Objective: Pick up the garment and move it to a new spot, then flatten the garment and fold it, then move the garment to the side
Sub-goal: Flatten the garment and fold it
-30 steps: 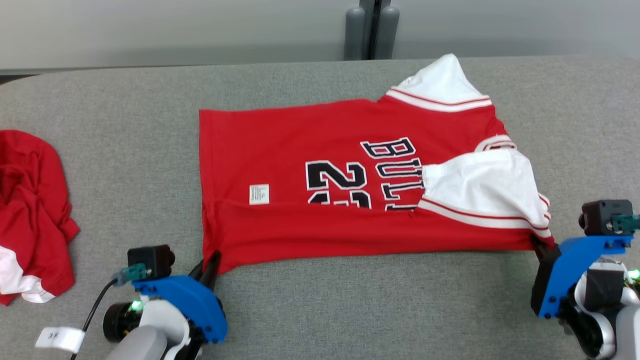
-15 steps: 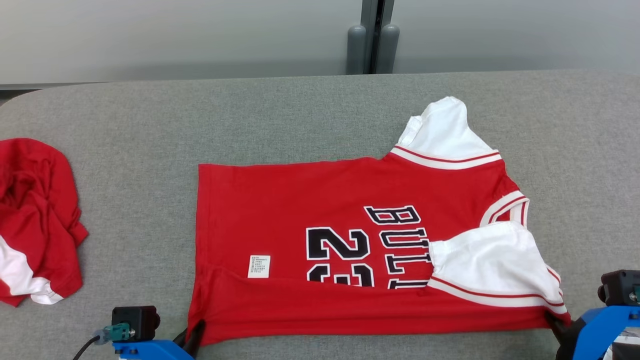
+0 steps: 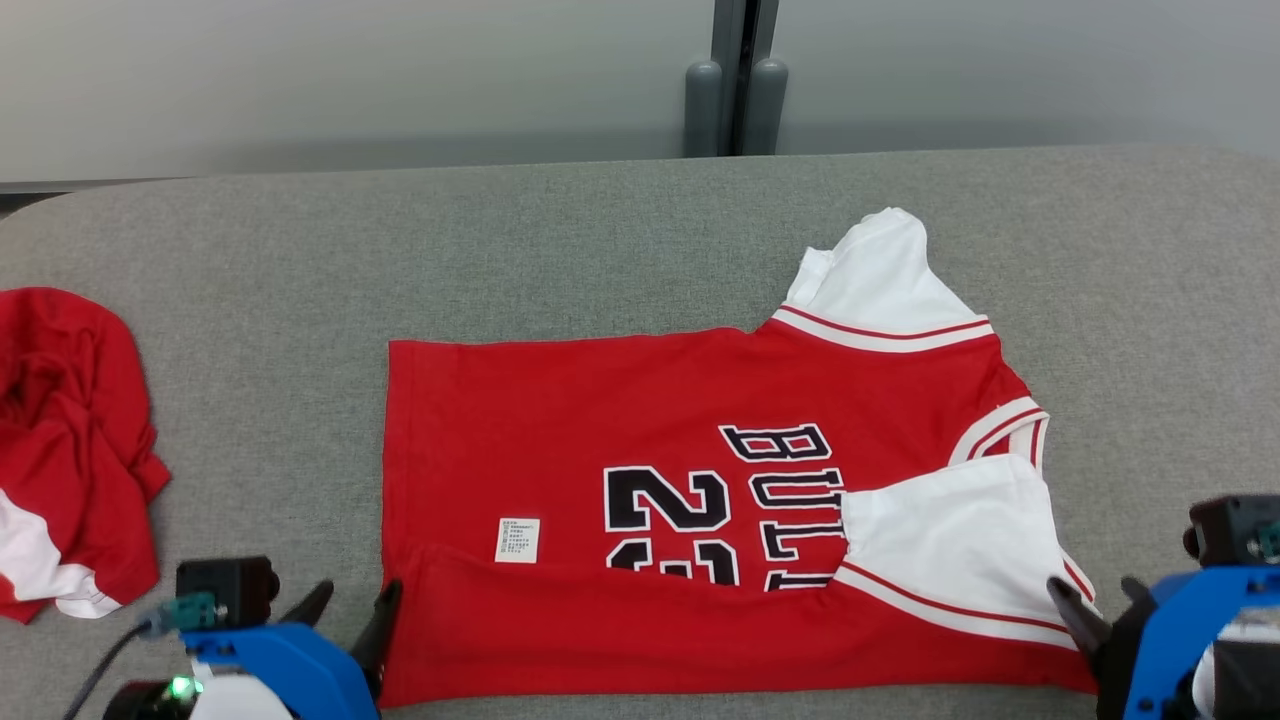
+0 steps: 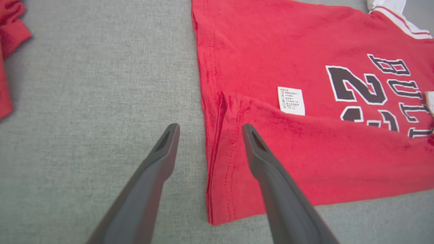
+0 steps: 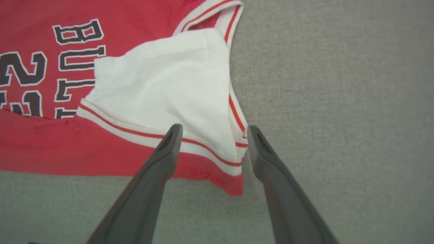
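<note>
You are hovering left gripper [image 3: 355,600] and right gripper [image 3: 1092,595], fingers apart, at 7 and 5 o'clock of the garment [image 3: 560,420], letting its fold lie flat

On the red fabric jersey with white sleeves [image 3: 560,430], right of centre in the head view, we read black white-edged letters [image 3: 775,442] "BUL", turned sideways; the folded red fabric [image 3: 950,530] covers what follows. Left of them stands a black number [image 3: 665,500]: a whole "2" and a second digit cut off by the folded hem. The small white rectangular label [image 3: 518,540] bears print too fine for us to read.
</note>
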